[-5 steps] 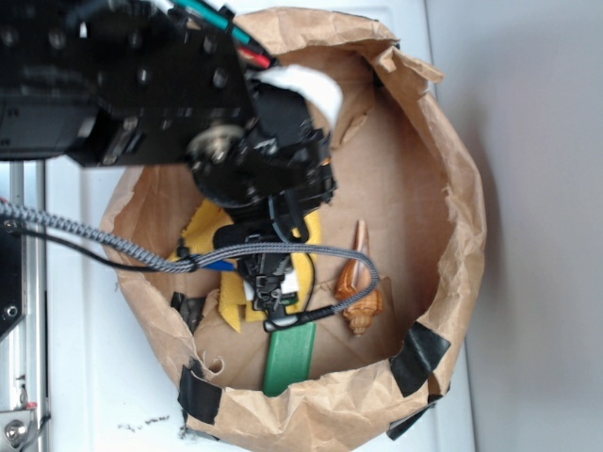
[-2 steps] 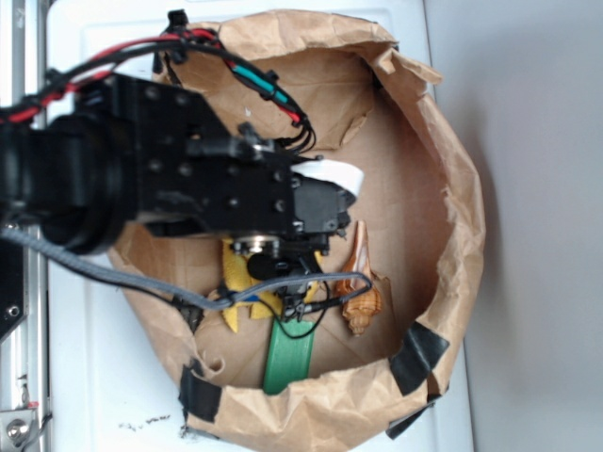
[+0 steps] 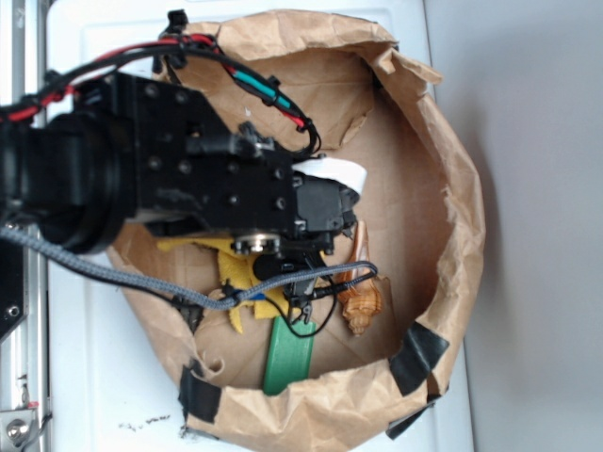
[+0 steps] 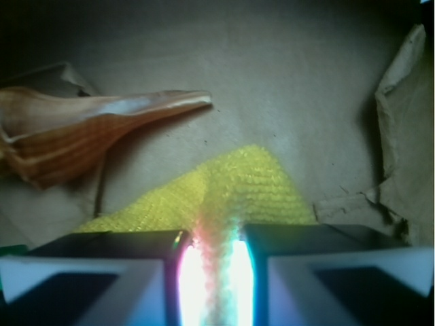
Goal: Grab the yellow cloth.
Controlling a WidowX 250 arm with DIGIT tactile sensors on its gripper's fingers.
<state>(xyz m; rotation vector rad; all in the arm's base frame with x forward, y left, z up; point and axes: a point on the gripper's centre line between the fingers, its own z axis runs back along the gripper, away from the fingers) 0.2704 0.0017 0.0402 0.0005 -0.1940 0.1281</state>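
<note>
Most of my exterior view is taken up by the crumpled brown paper bag [image 3: 452,179], rolled down into an open-topped nest on the white bench [image 3: 104,395], with black tape patches [image 3: 417,358] along its near rim. Next in bulk is the black arm [image 3: 141,174], which reaches in from the left and covers the middle of the bag floor, with red, teal and grey braided cables looping over it.

Under the arm I see the yellow cloth [image 3: 236,275] on the bag floor, only parts of it poking out below and to the left of the wrist. On the wrist view the yellow cloth [image 4: 224,193] rises in a fold straight into the hand [image 4: 212,272], and the two pale fingers [image 4: 88,282] are pressed close on that fold, with a bright glare washing out the narrow strip between them. So I read the hand as pinching the cloth.

A green block [image 3: 288,358] lies just below the cloth, running toward the bag's near rim. Smallest is the orange-brown shell [image 3: 360,299], lying just right of the cloth; from the wrist the shell [image 4: 81,139] sits beyond the cloth at upper left, its pointed tip aimed right, close to the cloth.
</note>
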